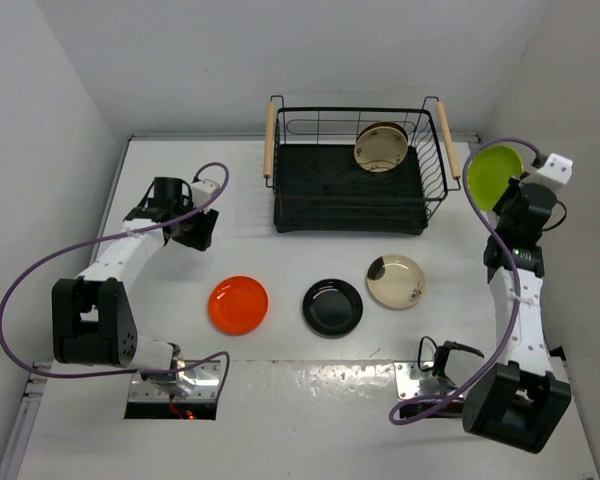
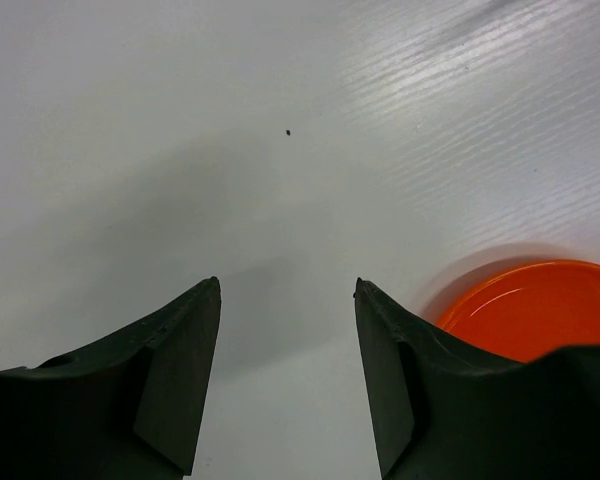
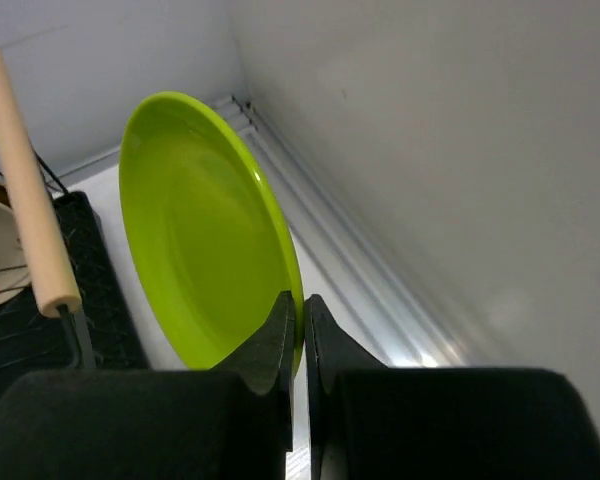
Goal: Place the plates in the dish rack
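Note:
The black wire dish rack (image 1: 310, 215) stands at the back centre with plates (image 1: 382, 147) standing in its right part. My right gripper (image 1: 513, 192) is shut on the rim of the lime green plate (image 1: 494, 176), held on edge in the air to the right of the rack; the right wrist view shows the plate (image 3: 205, 235) pinched at its lower rim by the gripper (image 3: 303, 303). The orange plate (image 1: 239, 304), the glossy black plate (image 1: 333, 307) and the beige plate with a dark patch (image 1: 396, 281) lie on the table. My left gripper (image 1: 202, 232) is open and empty above the table, with the orange plate (image 2: 540, 305) to its right.
The rack's right wooden handle (image 3: 20, 190) is close to the left of the green plate. The right wall (image 3: 460, 150) is close on the plate's other side. Purple cables loop beside both arms.

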Controlling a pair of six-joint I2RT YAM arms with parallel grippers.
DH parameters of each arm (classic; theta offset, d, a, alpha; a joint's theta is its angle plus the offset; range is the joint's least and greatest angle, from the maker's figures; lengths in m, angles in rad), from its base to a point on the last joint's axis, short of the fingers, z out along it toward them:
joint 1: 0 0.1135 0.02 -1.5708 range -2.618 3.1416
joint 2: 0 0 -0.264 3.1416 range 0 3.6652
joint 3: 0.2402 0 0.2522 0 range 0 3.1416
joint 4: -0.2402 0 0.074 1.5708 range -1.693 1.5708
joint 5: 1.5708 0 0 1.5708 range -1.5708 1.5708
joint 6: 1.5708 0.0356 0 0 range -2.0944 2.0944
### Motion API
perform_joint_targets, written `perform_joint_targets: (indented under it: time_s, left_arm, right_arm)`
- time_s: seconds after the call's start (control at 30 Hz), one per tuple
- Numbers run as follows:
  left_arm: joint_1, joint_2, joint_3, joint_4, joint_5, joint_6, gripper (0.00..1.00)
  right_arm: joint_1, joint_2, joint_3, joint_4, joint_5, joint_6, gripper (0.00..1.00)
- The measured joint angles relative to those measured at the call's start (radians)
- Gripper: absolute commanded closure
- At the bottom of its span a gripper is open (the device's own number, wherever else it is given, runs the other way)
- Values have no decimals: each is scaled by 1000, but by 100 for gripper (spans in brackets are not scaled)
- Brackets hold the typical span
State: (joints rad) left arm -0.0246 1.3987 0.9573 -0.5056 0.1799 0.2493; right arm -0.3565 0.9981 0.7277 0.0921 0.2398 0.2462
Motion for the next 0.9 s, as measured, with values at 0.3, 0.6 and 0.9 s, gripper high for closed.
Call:
perform_joint_targets:
  time_s: [0.3, 0.6, 0.9]
  left_arm:
    - [0, 0, 0, 0, 0, 0, 39]
    - [0, 7, 0, -1, 0, 0, 39]
    - [0, 22, 0, -68, 20, 47, 40]
  right_arm:
    - [74, 63, 261, 29, -98, -361, 100]
    - [124, 268, 586, -13, -442, -649, 100]
    - [248, 561, 779, -237, -851, -963, 100]
